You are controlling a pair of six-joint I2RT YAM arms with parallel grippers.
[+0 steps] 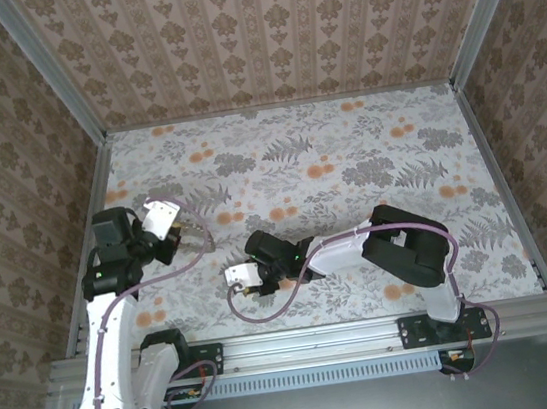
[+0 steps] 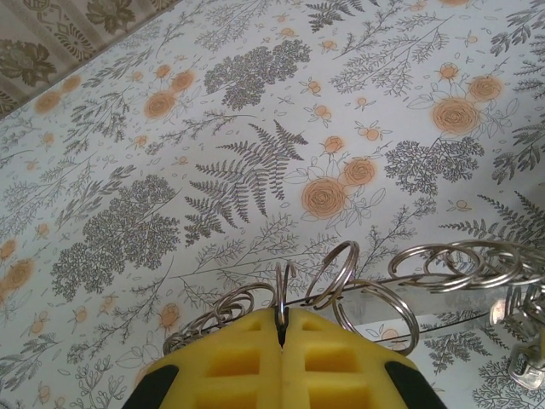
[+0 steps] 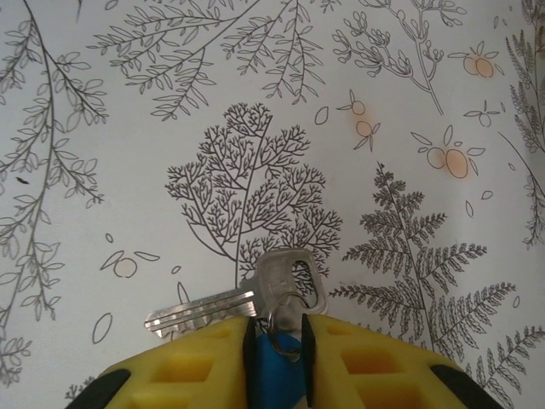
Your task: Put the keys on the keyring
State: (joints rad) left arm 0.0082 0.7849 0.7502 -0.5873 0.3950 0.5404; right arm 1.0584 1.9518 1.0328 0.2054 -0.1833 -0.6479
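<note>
On the table's (image 3: 85, 213) near side, the right gripper (image 3: 277, 334) pinches the blue key (image 3: 278, 356); the left gripper (image 2: 281, 328) clamps the keyring (image 2: 341, 271). Seat the head squarely before lifting toward a ring

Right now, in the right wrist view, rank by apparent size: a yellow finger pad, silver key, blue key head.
1. yellow finger pad, nearest the camera.
2. silver key.
3. blue key head, partly hidden.
</note>
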